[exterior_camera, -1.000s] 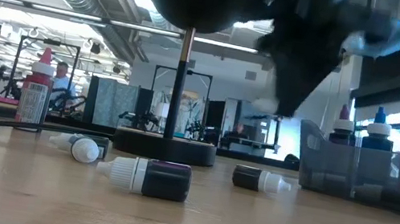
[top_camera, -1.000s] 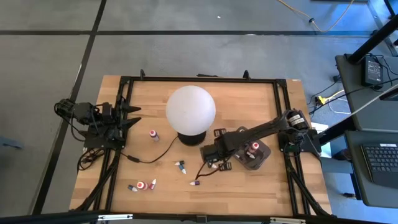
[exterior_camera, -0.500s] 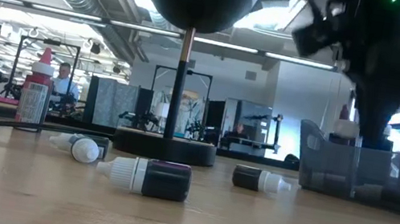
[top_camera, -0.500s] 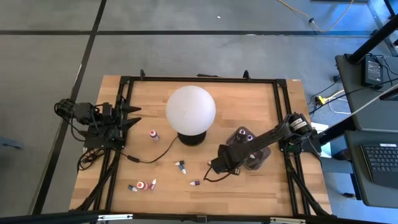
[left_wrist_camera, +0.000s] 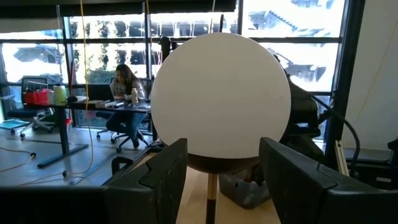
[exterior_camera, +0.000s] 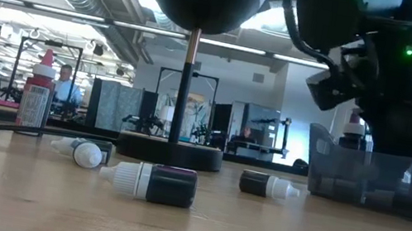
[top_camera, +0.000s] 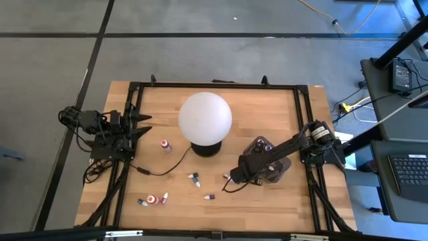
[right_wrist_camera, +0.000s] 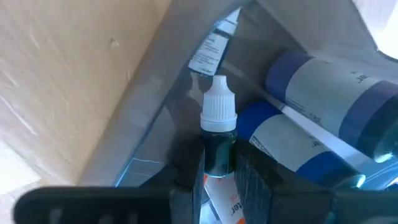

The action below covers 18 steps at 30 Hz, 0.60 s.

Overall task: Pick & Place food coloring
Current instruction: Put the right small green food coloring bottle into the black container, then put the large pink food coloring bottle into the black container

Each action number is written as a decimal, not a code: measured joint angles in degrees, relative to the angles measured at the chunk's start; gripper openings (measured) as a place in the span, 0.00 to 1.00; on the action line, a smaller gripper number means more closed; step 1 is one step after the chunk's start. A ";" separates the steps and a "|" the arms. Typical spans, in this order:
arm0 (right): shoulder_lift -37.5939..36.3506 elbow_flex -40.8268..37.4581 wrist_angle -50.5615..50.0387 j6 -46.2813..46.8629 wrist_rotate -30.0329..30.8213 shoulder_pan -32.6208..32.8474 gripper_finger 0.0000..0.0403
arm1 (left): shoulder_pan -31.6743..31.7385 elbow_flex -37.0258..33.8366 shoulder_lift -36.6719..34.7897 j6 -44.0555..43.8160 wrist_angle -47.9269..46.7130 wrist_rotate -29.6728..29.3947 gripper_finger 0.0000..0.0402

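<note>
**Bottle going into the tray**

We are holding a bottle [right_wrist_camera: 217, 140] in the right gripper [right_wrist_camera: 219, 180], whose jaws are pinching narrowly on its dark body just under the white cap. We are gripping it low so the pointed cap stays free and the bottle stays upright as it goes into the tray [right_wrist_camera: 140, 134]. In the high view the right gripper [top_camera: 242, 173] is sitting at the tray's [top_camera: 279, 169] left edge, right of centre in the frame, most likely to set the bottle beside those already inside.

The bottle is looking small and slim, with a dark greenish body, a ribbed white cap tapering to a tip, and an orange-and-white label. Two fatter bottles, one purple and one blue, are standing next to it in the tray.

More bottles are waiting on the counter [top_camera: 267, 107]: one standing [top_camera: 164, 144] left of the lamp [top_camera: 204, 117], others lying [top_camera: 194, 179] lower centre and lower left [top_camera: 152, 199].

The left gripper [top_camera: 137, 124] is waiting at the counter's left edge, jaws wide and holding nothing.
</note>
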 joint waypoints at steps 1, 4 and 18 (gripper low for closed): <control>-0.02 0.08 -0.01 1.00 0.00 -0.10 0.20 | 0.01 0.00 -0.02 0.00 0.00 0.00 0.49; -0.02 0.74 0.26 2.60 0.00 -0.74 0.23 | 0.01 0.00 -0.01 0.00 0.00 0.00 0.49; -5.36 6.68 -5.88 2.64 13.21 3.93 0.49 | 0.00 0.00 0.00 0.00 0.04 0.00 0.49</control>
